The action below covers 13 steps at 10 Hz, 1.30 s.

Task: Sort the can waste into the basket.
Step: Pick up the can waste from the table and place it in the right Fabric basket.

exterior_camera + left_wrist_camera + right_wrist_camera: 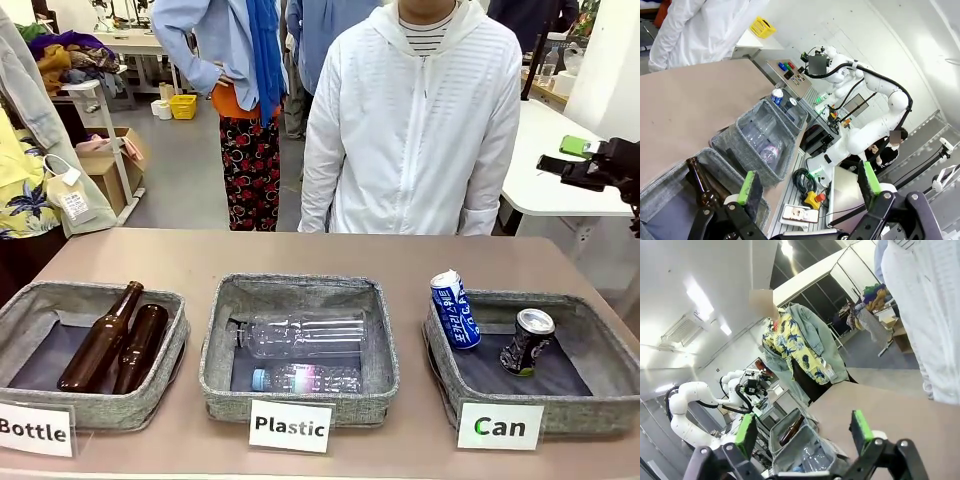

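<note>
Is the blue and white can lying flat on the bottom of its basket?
No, the blue and white can leans tilted against the basket's left wall.

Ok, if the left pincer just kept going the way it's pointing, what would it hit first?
Probably the middle basket holding the clear plastic bottles. The open left pincer looks down over the table edge, brown bottles to one side. Depth is unclear, so it might pass just off the edge.

Bottle card (pixel 35 429) — left edge cropped; blue can (pixel 776 96) lettering unreadable.
</note>
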### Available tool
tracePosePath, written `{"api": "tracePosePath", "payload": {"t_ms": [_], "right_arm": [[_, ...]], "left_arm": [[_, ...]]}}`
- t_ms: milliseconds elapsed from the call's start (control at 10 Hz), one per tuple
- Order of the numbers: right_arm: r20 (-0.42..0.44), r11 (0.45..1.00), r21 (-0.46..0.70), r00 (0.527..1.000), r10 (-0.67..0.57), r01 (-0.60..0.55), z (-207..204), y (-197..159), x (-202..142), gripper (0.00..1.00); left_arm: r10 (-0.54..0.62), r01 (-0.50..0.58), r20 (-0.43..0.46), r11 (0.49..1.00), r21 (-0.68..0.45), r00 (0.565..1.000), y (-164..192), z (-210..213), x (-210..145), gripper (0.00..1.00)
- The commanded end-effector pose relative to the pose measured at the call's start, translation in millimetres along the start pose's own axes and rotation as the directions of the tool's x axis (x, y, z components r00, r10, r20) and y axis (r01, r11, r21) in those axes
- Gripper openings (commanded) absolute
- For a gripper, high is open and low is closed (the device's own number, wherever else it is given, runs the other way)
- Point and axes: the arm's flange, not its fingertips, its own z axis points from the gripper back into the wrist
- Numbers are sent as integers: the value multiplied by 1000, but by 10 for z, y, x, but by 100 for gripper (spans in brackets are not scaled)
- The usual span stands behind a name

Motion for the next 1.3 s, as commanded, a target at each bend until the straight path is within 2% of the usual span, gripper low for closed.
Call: {"api": "tracePosePath", "payload": {"t_ms": [0, 1200], "right_arm": [[4, 1000, -1, 1000, -4, 4, 1, 47, -13, 100], [4, 1000, -1, 1000, -4, 4, 1, 47, -13, 100]], "left_arm": [[8, -8, 8, 1000, 0, 1000, -34, -11, 26, 100], [8, -8, 8, 1000, 0, 1000, -34, -11, 26, 100]]}}
